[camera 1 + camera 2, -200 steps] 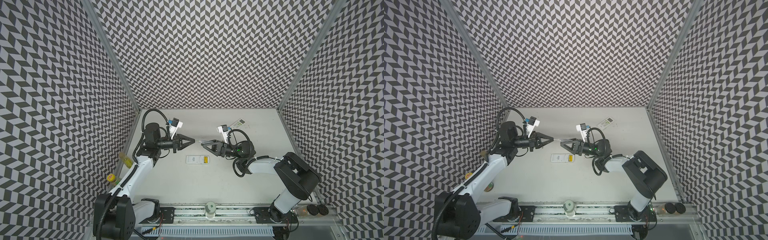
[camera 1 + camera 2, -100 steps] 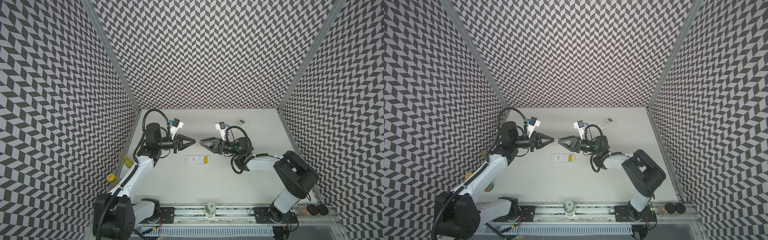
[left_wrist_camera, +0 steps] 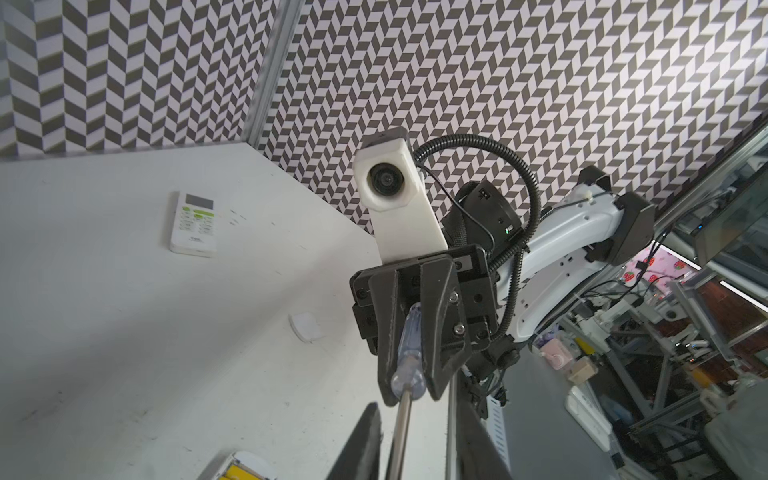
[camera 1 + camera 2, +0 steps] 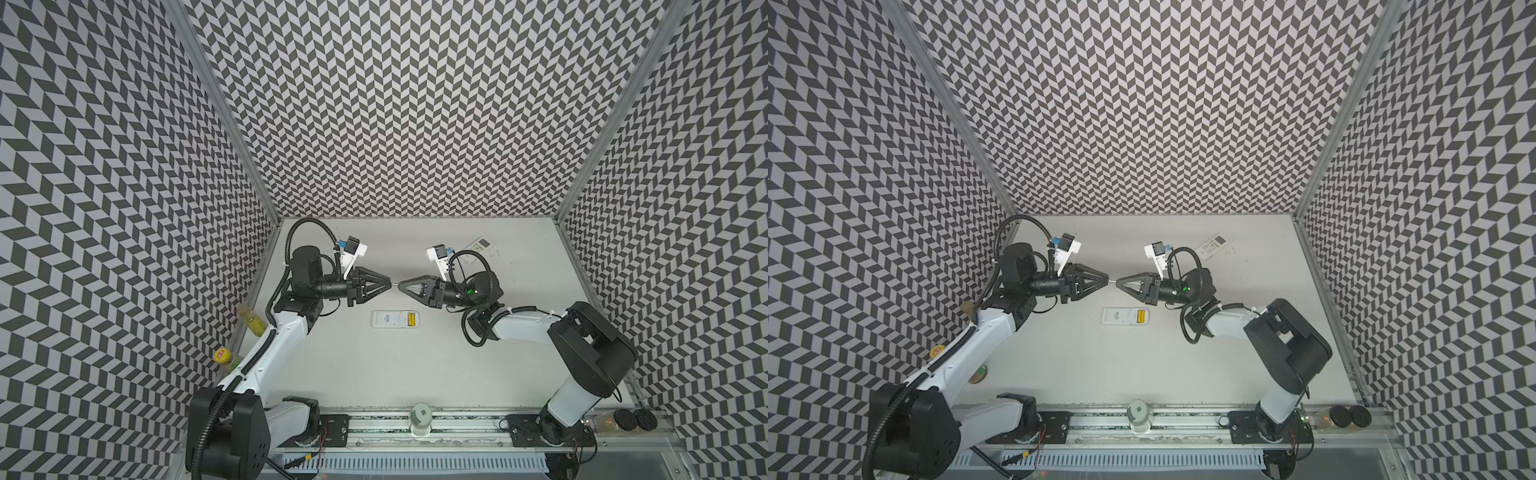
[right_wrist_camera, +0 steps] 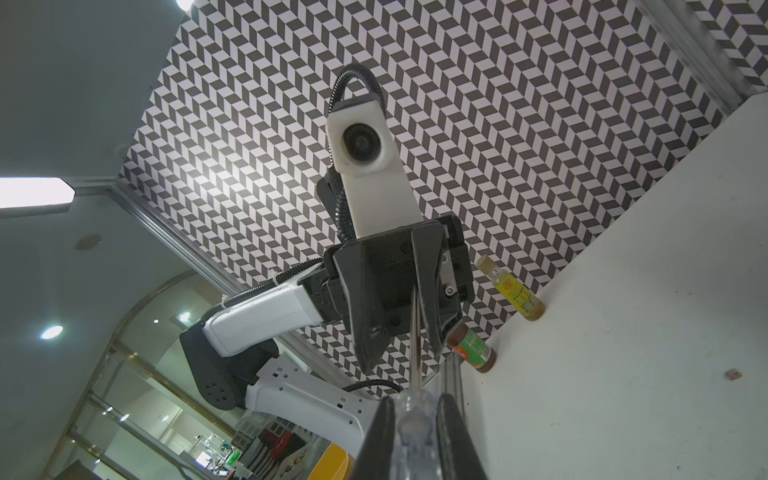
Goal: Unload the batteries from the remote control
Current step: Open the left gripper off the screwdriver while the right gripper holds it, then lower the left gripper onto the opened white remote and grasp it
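The white remote control [image 4: 390, 331] [image 4: 1119, 316] lies back-up on the table, its compartment open with two yellow batteries [image 4: 411, 331] [image 4: 1141, 316] inside. Above it my two grippers meet tip to tip. My right gripper [image 4: 402, 285] [image 4: 1119, 282] [image 5: 417, 440] is shut on the clear handle of a screwdriver [image 3: 407, 353] [image 5: 415, 428]. Its metal shaft [image 3: 400, 432] [image 5: 414, 332] runs between the fingers of my left gripper [image 4: 387, 285] [image 4: 1106, 281] [image 3: 415, 453], which stand open, apart from it.
A second remote [image 4: 478, 248] [image 3: 193, 222] lies at the back right. A small white cover piece [image 3: 305, 327] rests on the table near the right arm. Small bottles [image 4: 250, 325] [image 5: 513, 293] stand along the left wall. A white cup [image 4: 420, 417] sits on the front rail.
My right gripper moved left to meet the left one and shut on the screwdriver's handle. My left gripper's jaws opened off the shaft.
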Available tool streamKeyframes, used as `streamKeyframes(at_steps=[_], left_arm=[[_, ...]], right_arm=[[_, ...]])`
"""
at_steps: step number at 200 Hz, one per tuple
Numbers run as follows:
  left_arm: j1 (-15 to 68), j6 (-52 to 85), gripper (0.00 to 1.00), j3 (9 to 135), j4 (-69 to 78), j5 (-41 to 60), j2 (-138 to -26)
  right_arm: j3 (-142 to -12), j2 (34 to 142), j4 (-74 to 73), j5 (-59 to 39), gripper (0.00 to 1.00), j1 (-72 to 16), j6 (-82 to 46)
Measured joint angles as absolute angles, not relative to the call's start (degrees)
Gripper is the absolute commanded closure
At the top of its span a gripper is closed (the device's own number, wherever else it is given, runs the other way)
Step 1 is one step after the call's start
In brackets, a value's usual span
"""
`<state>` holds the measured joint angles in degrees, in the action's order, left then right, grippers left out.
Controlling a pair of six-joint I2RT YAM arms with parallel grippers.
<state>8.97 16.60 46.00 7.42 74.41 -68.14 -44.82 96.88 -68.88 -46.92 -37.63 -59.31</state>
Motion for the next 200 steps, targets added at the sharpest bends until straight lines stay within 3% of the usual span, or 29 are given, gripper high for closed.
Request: streamKeyframes(at_steps=[27,70,118,170,200], left_arm=[[8.60,14.33,0.35,46.46,4.78,73.84,-68.14],[8.40,5.58,0.25,50.87,-3.70,68.93,-68.18],[10.02,-5.19,0.16,53.12,-11.77,54.22,-70.48],[17.74,-17.41,0.01,55.42,-18.24,36.93,-75.68],[22.06,-25.28,0.00,55.51,-20.56,29.95,-79.92]], right_arm=[[-42.92,94.08,-65.01,-46.61,0.97,-35.46,-57.25],[-38.26,83.79,-54.61,-44.97,0.97,-30.98,-49.95],[-37.52,71.29,-34.39,-39.48,0.97,-28.05,-35.73],[-37.52,60.64,-15.88,-30.15,0.97,-27.83,-22.35],[-37.50,56.01,-9.96,-26.30,0.98,-27.83,-16.97]])
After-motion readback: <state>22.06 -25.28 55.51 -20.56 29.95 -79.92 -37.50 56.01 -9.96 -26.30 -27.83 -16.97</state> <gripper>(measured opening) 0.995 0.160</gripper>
